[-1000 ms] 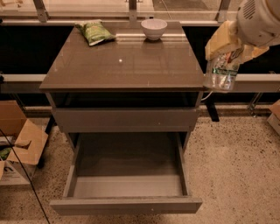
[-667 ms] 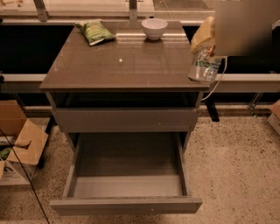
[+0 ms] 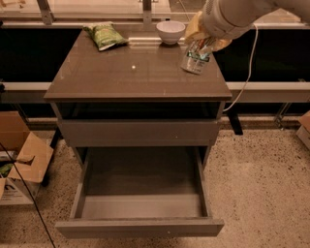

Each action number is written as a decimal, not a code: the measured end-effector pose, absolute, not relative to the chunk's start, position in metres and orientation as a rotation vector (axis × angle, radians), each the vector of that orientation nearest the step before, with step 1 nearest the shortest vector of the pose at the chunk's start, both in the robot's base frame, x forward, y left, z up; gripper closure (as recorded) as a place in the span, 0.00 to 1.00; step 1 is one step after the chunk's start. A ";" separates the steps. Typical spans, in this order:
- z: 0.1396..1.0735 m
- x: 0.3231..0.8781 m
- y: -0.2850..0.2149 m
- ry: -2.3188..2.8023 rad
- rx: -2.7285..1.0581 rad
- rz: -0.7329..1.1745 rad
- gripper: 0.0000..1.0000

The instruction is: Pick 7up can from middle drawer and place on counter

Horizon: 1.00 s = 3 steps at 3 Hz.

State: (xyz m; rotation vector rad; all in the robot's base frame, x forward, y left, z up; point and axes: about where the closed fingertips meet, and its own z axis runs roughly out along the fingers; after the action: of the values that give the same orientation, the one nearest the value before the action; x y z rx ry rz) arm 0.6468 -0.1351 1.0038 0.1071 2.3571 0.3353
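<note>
Camera view: one claw clamps one 7up can at the counter right rear; one bowl.

The arm enters from the upper right corner, its thick white forearm slanting down and to the left. At its end a yellowish wrist section leads into the gripper, which points downward over the right rear part of the counter. Its jaws are clamped on the upper part of the 7up can, one on either side, holding it slightly tilted. The can's base is well above the counter surface. A thin white cable hangs behind the arm, beside the counter.
</note>
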 end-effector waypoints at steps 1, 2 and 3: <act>0.998 0.687 -0.110 2.293 0.071 0.358 1.00; 0.986 0.716 -0.091 2.264 -0.003 0.351 1.00; 0.978 0.732 -0.081 2.229 -0.069 0.333 1.00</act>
State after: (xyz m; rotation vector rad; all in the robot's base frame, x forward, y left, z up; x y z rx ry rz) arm 0.7320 -0.0805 0.9780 -0.0694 2.2289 0.3332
